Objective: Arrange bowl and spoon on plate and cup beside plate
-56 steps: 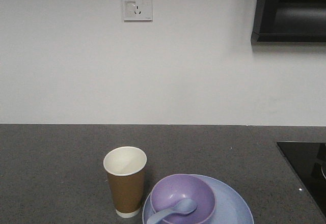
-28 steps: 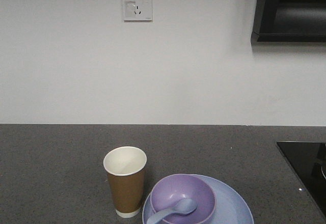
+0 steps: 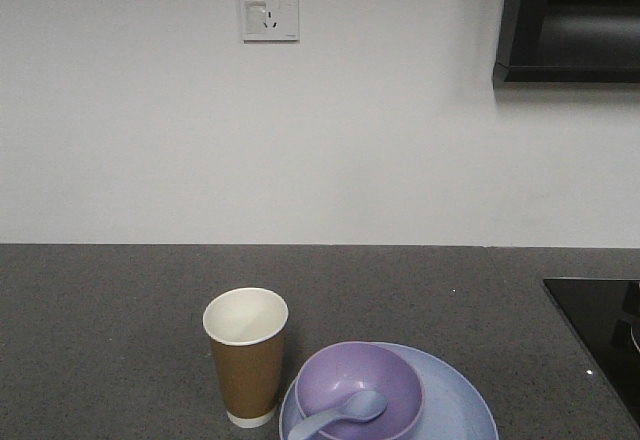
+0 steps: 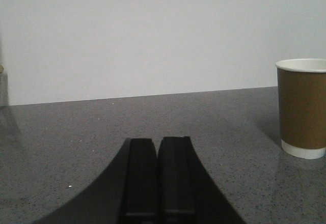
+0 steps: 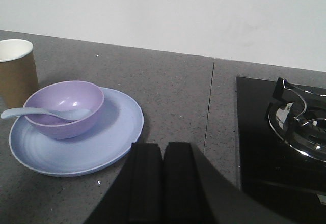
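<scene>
Lavender plastic sits where you want it: the bowl [image 5: 63, 108] rests on the left part of the plate [image 5: 109, 142], and the spoon [image 5: 43, 114] lies with its scoop inside the bowl and its handle poking out over the left rim. The cup [image 3: 246, 356] stands upright on the counter [image 3: 110, 330] just beside the plate's left edge; from the front view you cannot tell whether cup and plate touch.

By the look of it, the arrangement is done, so the risks are all in what you do next. Your left gripper [image 4: 160, 178] has its fingers pressed together with nothing between them, low over the counter, and the cup is off to its right. Sweep that arm rightward and you could tip the cup, which looks light and tall.

Your right gripper [image 5: 163, 183] is likewise closed and empty, at the near edge with the plate to its left and the stove [image 5: 285, 132] to its right. Swing left and you could nudge the plate; the overhanging spoon handle would be easy to flick out. Swing right and you risk striking the burner [image 5: 300, 119].
</scene>
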Robot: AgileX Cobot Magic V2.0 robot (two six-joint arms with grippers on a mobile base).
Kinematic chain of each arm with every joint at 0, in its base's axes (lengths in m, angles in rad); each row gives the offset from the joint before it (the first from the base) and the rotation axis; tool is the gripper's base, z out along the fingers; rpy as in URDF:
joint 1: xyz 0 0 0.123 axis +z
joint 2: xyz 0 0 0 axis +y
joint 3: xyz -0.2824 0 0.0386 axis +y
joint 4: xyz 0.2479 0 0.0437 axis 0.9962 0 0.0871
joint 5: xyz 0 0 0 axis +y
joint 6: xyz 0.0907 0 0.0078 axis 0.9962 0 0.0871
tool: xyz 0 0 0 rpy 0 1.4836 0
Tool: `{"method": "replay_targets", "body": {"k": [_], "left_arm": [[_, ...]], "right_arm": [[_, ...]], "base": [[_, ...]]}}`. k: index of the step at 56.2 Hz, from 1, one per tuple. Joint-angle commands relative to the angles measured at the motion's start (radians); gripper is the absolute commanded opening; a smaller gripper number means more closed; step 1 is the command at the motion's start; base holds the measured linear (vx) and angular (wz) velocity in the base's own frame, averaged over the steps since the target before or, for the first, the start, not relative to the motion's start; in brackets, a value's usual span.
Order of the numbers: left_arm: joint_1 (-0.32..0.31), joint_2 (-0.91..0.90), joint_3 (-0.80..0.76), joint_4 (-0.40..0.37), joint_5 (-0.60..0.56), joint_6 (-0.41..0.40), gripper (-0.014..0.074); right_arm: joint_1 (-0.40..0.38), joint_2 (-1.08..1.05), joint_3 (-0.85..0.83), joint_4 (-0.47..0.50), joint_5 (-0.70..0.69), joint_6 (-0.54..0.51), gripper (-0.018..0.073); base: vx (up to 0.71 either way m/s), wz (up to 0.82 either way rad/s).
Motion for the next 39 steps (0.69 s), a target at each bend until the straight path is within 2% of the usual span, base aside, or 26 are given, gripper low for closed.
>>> {"method": "replay_targets", "body": {"k": [1, 6, 11, 16, 20, 27, 34, 39], "left_arm": [[0.001, -0.015, -0.025, -0.002, -0.077, -0.007, -0.0003], [0.001, -0.015, -0.025, -0.002, -0.077, -0.007, -0.0003], [0.001, -0.015, -0.025, -0.002, -0.077, -0.007, -0.0003], [0.001, -0.015, -0.025, -0.002, -0.077, -0.007, -0.0003], [0.001, -0.015, -0.025, -0.002, -0.077, -0.007, -0.0003], [0.001, -0.015, -0.025, -0.002, -0.077, -0.007, -0.0003], [0.001, -0.015, -0.025, -0.002, -0.077, -0.007, -0.0003], [0.001, -0.015, -0.025, -0.002, -0.077, -0.007, -0.0003]], "right_arm": [[-0.001, 0.02, -0.016, -0.001, -0.079, 0.0, -0.0008], [-0.004, 0.018, 0.066, 0.054, -0.173, -0.009, -0.0008], [-0.03, 0.004, 0.202, 0.074, -0.349, -0.02, -0.0008], [-0.092, -0.016, 0.348, 0.095, -0.529, -0.019, -0.0008], [-0.176, -0.038, 0.463, 0.118, -0.642, -0.019, -0.0008], [-0.276, -0.109, 0.617, 0.111, -0.778, -0.02, -0.0008], [-0.318, -0.188, 0.726, 0.121, -0.893, -0.015, -0.0008], [-0.326, -0.228, 0.72, 0.116, -0.856, -0.012, -0.0008]], "base": [[0.0, 0.0], [0.0, 0.0], [0.0, 0.0], [0.0, 0.0], [0.0, 0.0], [0.0, 0.0], [0.0, 0.0], [0.0, 0.0]]}}
